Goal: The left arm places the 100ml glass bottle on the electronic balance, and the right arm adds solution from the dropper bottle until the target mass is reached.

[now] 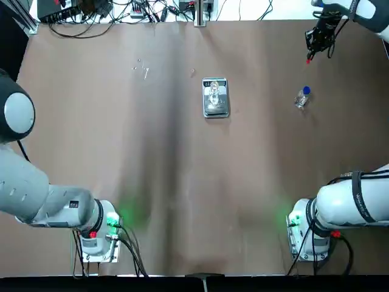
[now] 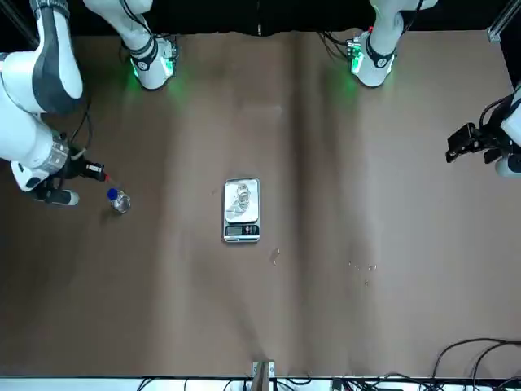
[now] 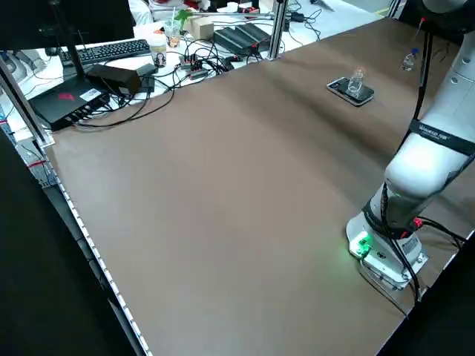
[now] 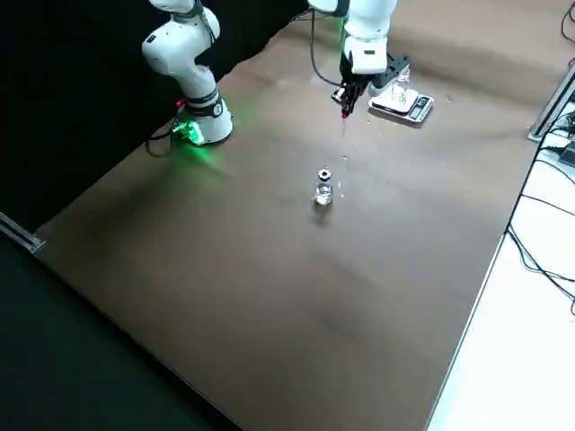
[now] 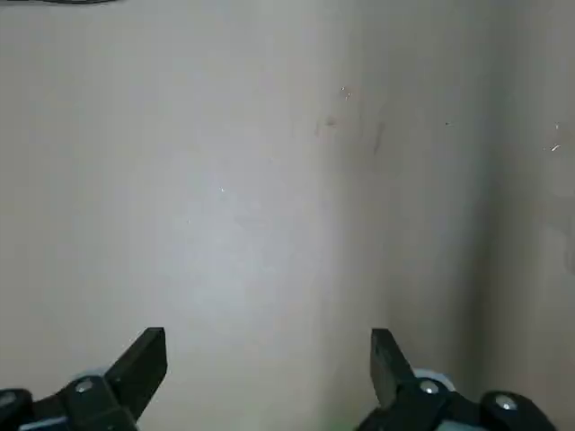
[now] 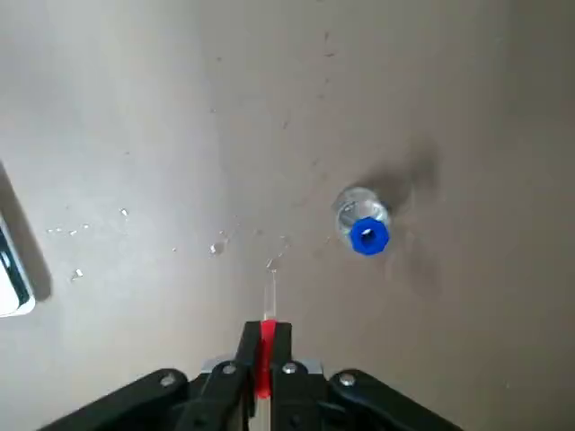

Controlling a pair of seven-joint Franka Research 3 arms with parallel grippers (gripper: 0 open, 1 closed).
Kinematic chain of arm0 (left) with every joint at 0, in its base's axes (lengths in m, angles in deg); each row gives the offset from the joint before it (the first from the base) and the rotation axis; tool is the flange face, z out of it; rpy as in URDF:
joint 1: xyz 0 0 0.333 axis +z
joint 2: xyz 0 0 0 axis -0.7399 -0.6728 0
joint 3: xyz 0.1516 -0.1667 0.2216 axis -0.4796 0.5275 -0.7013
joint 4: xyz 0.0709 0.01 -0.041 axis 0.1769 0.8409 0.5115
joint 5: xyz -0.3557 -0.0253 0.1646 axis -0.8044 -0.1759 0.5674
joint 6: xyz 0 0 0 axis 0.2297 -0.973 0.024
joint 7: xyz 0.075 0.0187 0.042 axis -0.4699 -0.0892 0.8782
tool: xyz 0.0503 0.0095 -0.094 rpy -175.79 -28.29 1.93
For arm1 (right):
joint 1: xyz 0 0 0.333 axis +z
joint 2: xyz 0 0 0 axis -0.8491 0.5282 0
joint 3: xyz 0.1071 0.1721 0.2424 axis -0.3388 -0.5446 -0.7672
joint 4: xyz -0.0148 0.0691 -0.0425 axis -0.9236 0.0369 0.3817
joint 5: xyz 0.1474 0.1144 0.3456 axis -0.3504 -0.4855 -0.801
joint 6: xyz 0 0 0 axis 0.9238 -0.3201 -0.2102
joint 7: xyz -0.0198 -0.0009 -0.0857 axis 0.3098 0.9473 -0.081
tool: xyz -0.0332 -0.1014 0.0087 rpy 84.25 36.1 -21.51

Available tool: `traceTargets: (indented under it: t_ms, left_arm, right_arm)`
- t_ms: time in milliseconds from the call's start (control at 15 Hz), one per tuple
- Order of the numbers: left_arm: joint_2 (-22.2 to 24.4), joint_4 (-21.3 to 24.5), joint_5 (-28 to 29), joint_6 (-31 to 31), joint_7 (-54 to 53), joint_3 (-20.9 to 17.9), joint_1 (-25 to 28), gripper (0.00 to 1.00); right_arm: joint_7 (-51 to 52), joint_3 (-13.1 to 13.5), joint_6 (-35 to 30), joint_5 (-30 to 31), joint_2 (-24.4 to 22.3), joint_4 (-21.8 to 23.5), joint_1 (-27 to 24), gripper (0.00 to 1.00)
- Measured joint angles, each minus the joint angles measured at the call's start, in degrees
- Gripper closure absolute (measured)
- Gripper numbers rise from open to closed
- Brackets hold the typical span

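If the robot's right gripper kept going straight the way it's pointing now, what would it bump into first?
Probably the tabletop, touched first by the tip of the dropper that the right gripper holds. The small bottle seems off to one side, though depth is hard to judge.

- Bench (image 1: 243, 158): brown, smooth, with a soft satin sheen and glossy wet beads.
- Electronic balance (image 1: 216, 111), near 12 o'clock in the top view: shiny, metal-looking pan, glossy dark display.
- Glass bottle (image 1: 214, 92) on it: clear, glossy.
- Dropper bottle (image 1: 301, 98), at 2 o'clock there: transparent and shiny; smooth blue plastic-looking cap.
- Right end effector (image 6: 267, 334), between 1 and 2 o'clock there: matt black fingers, metallic screws, gripping a dropper (image 6: 265, 359) with a red, rubbery-looking bulb and clear, glossy tube.
- Left end effector (image 5: 269, 359), near 3 o'clock in the front view: matt black, metallic screws.
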State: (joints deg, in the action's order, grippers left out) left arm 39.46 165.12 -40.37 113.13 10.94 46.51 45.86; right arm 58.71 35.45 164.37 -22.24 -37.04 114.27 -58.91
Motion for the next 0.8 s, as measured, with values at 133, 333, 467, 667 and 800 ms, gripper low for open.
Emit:
traceTargets:
  t_ms: [133, 333, 467, 667, 800]
  left_arm:
    - [0.00, 0.00, 0.00, 0.05, -0.04, 0.00, 0.00, 0.00]
    - [-0.08, 0.02, 0.00, 0.07, -0.08, 0.01, -0.04, 0.00]
    - [-0.19, 0.03, 0.00, 0.07, -0.08, 0.03, -0.14, 0.00]
    - [-0.26, 0.04, 0.00, 0.11, -0.08, 0.05, -0.29, 0.00]
    - [-0.28, 0.04, 0.00, 0.12, -0.08, 0.06, -0.33, 0.00]
  right_arm:
    - [-2.31, -0.06, -2.00, -0.06, -0.01, -1.71, 1.62, 0.92]
    - [-5.28, -0.12, -3.27, -2.24, -0.02, -3.42, 3.92, 0.92]
    - [-7.17, -0.16, -3.51, -3.16, -0.02, -4.16, 5.22, 0.92]
    - [-10.84, -0.21, -3.63, -5.01, -0.02, -4.68, 8.14, 0.91]
    - [-11.43, -0.22, -3.63, -6.56, -0.02, -4.80, 8.96, 0.92]
